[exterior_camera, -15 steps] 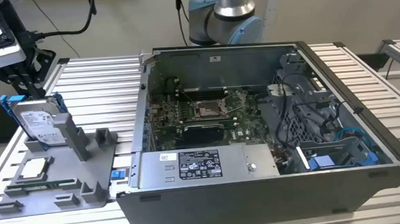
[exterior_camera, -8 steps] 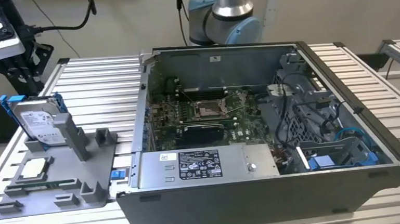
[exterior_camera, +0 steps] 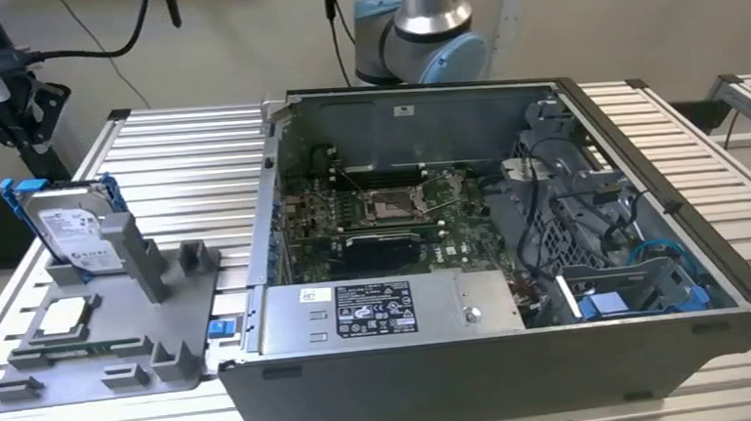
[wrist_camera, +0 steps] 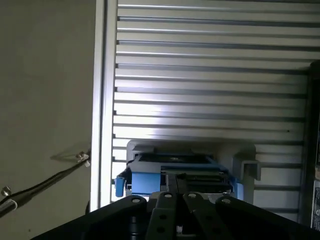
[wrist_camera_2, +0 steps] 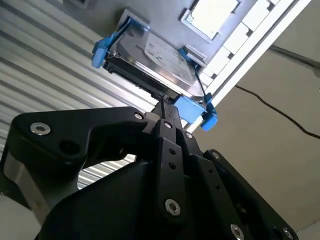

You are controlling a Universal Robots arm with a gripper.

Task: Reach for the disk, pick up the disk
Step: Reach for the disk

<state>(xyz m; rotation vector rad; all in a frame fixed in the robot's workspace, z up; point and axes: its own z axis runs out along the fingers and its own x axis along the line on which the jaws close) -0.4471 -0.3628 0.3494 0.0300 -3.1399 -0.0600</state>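
Note:
The disk (exterior_camera: 70, 224) is a silver-grey hard drive with a white label in a bright blue bracket. It stands on edge in a grey holder (exterior_camera: 160, 317) at the exterior view's left. My gripper (exterior_camera: 18, 130) hangs above and behind it, apart from it. In the second wrist view the black fingers (wrist_camera_2: 164, 112) lie together, shut on nothing, their tips pointing at the disk (wrist_camera_2: 155, 55) edge. In the first wrist view the disk (wrist_camera: 172, 159) and its blue bracket sit just beyond the shut gripper (wrist_camera: 175, 179).
The grey holder also carries a small square chip (exterior_camera: 66, 317). An open computer case (exterior_camera: 483, 263) takes up the middle and the exterior view's right of the slatted metal table (exterior_camera: 176, 149). A black cable (wrist_camera: 40, 182) runs along the floor beside the table edge.

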